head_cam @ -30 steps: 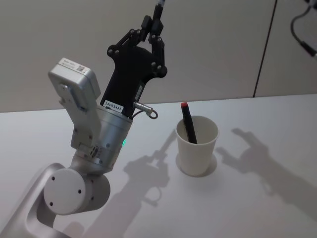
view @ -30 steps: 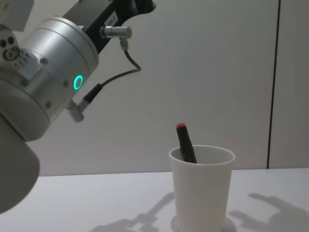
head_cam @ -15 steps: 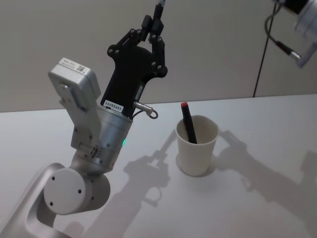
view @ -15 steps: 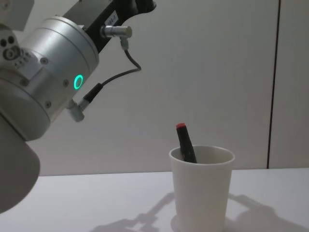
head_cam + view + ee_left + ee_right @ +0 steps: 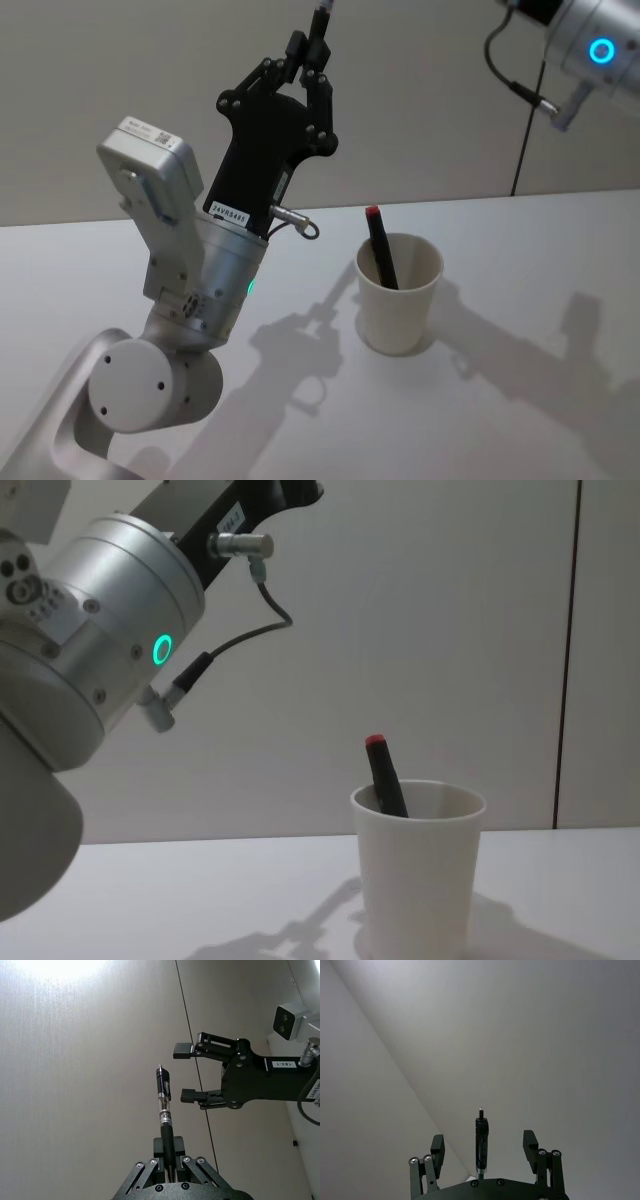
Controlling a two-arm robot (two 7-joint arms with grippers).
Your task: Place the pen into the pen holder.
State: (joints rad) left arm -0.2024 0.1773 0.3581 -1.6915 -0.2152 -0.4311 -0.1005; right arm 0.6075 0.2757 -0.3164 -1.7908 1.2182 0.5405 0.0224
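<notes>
I've got the L gripper [image 5: 314,62] up high, abt 11 o'clock from the pen holder [image 5: 398,300] in head view. Its fingers are pinched tight on the pen [image 5: 165,1110], which sticks straight out past the fingertips. So the pen is in the air, well apart from the holder and not in it. In L wrist view I see the R gripper [image 5: 187,1072] near the pen's far end, spread wide and not touching it. In R wrist view the pen sits between its parted fingers [image 5: 436,1146]. The R arm [image 5: 590,45] is at abt 1 o'clock of the holder w/ a blue ring lit. The holder stands upright on the white table [image 5: 520,400]. A red-capped marker [image 5: 380,250] leans inside it, cap above the rim.
</notes>
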